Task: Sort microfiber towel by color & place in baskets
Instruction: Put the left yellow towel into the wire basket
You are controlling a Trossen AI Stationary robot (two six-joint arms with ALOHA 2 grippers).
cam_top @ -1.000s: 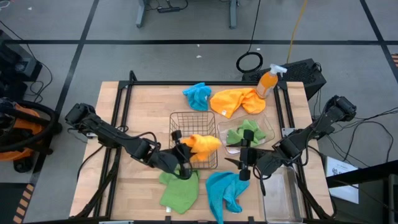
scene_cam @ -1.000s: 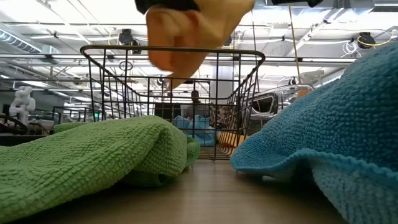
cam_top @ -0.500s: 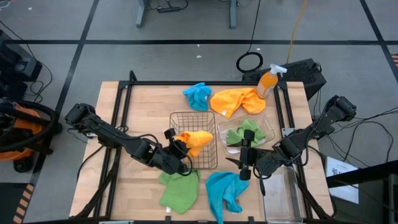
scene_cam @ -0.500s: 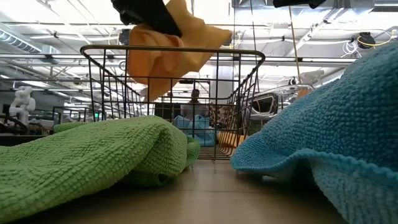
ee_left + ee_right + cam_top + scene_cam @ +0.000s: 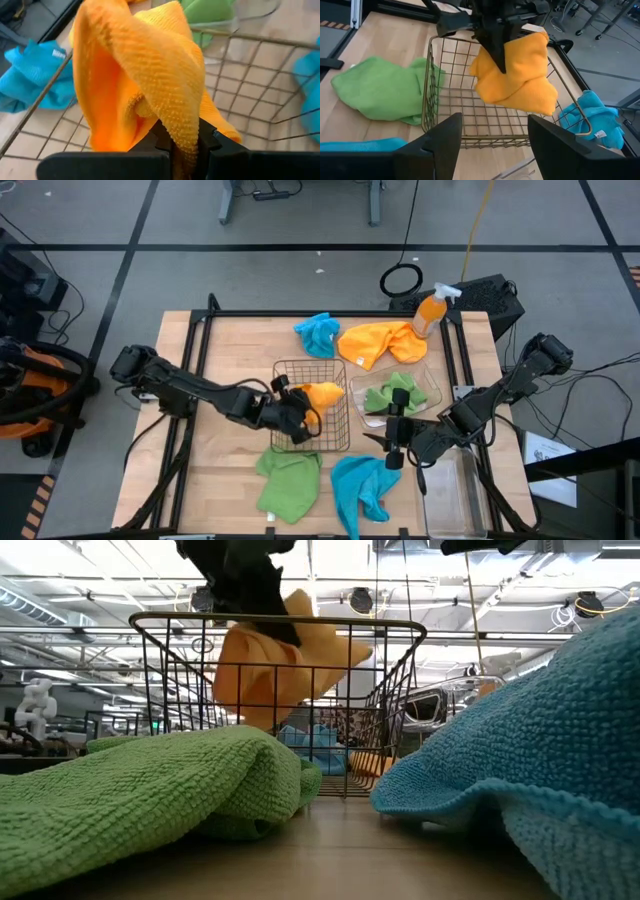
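My left gripper (image 5: 292,414) is shut on an orange towel (image 5: 322,394) over the copper wire basket (image 5: 283,370); in the low view the towel (image 5: 285,670) hangs inside the basket's walls (image 5: 395,690). My right gripper (image 5: 386,444) waits open, to the right of the basket, near its near right corner. A green towel (image 5: 394,393) lies in the clear tub (image 5: 432,380). On the table lie a second orange towel (image 5: 385,340), a blue one (image 5: 318,333) at the far side, and a green one (image 5: 288,482) and a blue one (image 5: 362,485) at the near side. My left gripper pinches a bunched fold of the orange towel (image 5: 183,136) between its two fingers (image 5: 162,141). It comes down from above, slanting from the table's left. The towel (image 5: 516,75) hangs slack below the fingers, lifted clear of the table, its lower part below the basket's rim (image 5: 436,75).
The clear rectangular bin (image 5: 456,495) stands at the near right corner. An orange spray bottle (image 5: 432,310) and a black box (image 5: 492,295) are at the far right. The green towel (image 5: 140,790) and the blue towel (image 5: 530,750) lie close before the basket's near side.
My left gripper has carried the orange towel from above the basket's near rim toward the table's far edge and downward. The towel hung above the rim a second ago; now its lower part hangs inside the basket.
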